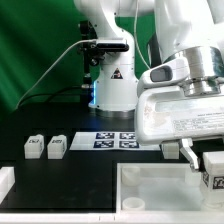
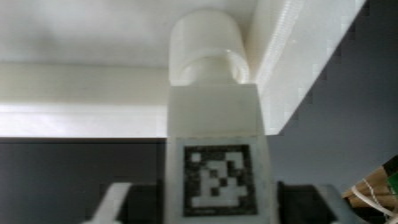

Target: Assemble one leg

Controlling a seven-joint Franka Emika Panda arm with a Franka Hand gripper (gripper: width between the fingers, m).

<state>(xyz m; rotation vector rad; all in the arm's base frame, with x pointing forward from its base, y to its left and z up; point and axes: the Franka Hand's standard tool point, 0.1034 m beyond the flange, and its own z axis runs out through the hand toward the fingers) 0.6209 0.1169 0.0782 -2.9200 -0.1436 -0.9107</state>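
In the wrist view my gripper [image 2: 217, 208] is shut on a white leg [image 2: 214, 110] that carries a black-and-white tag. The leg's rounded end points at the large white panel [image 2: 89, 95], close to one of its corners; I cannot tell whether they touch. In the exterior view the gripper [image 1: 204, 164] hangs at the right with the leg [image 1: 213, 170] in it, just above the panel [image 1: 150, 186] at the front. Two more legs [image 1: 33, 147] [image 1: 57, 146] stand side by side on the black table at the exterior view's left.
The marker board [image 1: 115, 138] lies on the table behind the panel. The robot's white base [image 1: 110, 85] stands behind it before a green backdrop. A white block [image 1: 5, 184] shows at the front left edge.
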